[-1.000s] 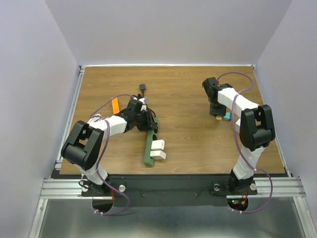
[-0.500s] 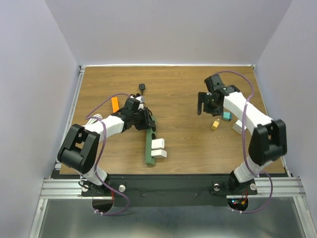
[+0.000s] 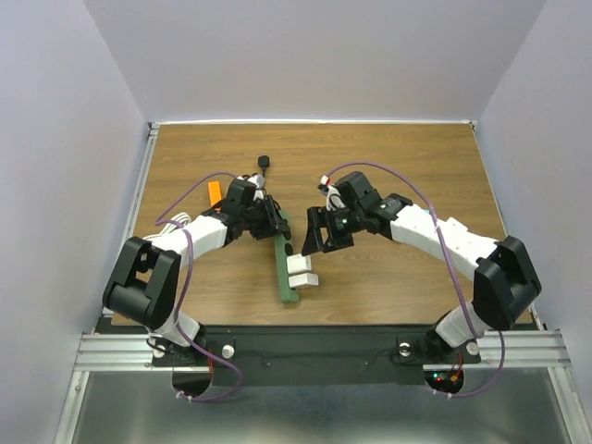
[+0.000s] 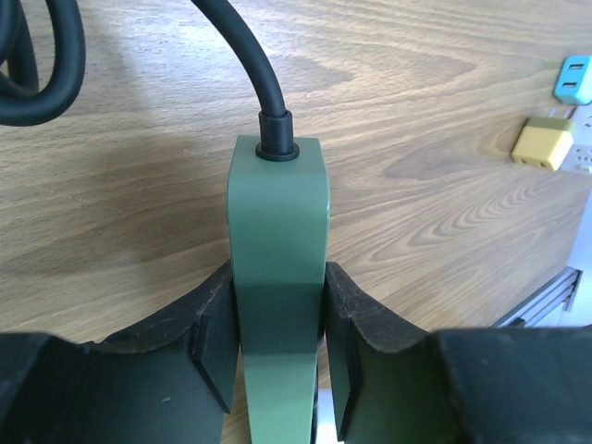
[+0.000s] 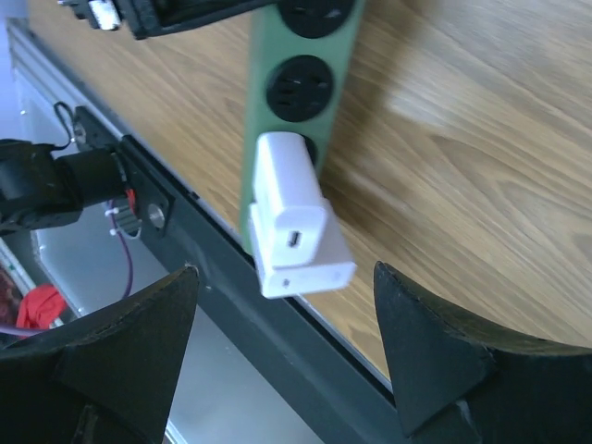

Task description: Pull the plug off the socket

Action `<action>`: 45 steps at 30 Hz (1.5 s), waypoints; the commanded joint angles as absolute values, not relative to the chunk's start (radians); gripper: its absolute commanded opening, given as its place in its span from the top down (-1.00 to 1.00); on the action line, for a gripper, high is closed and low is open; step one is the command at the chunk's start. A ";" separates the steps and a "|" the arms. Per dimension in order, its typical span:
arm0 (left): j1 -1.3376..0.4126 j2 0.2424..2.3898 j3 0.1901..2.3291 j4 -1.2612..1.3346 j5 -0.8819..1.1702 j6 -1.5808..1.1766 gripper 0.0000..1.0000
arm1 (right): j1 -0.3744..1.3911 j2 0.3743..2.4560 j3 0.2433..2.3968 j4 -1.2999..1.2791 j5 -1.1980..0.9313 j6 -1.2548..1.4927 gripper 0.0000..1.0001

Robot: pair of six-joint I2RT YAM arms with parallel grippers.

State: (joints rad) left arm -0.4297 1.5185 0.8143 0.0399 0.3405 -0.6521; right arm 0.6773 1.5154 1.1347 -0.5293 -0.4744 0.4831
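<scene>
The dark-green power strip point(image 3: 288, 274) lies near the table's front edge, its black cord point(image 4: 248, 65) leaving the far end. Two white plugs point(image 3: 298, 265) point(image 3: 305, 279) sit side by side in its near outlets. My left gripper point(image 3: 274, 225) is shut on the strip's far end point(image 4: 277, 231), with both pads point(image 4: 215, 344) pressed against its sides. My right gripper point(image 3: 320, 233) is open just right of the strip, a little beyond the plugs. In the right wrist view the plugs point(image 5: 289, 199) stand out from the strip point(image 5: 344, 42) ahead of the wide-open gripper point(image 5: 285, 277), untouched.
An orange piece point(image 3: 215, 194) lies just behind my left arm. The cord's black plug point(image 3: 265, 163) lies farther back. A yellow adapter point(image 4: 544, 143) and a teal one point(image 4: 575, 79) lie on the wood to the right. The table's front rail point(image 5: 277, 342) runs a short way in front of the plugs.
My right arm has swung from the right side of the table leftward to the strip beside the white plugs. The strip's near end has shifted slightly right. My left gripper stays on the strip.
</scene>
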 commanded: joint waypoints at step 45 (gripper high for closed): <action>-0.402 1.281 0.644 0.254 0.391 -0.775 1.00 | 0.811 1.730 1.407 -0.801 0.012 0.393 0.99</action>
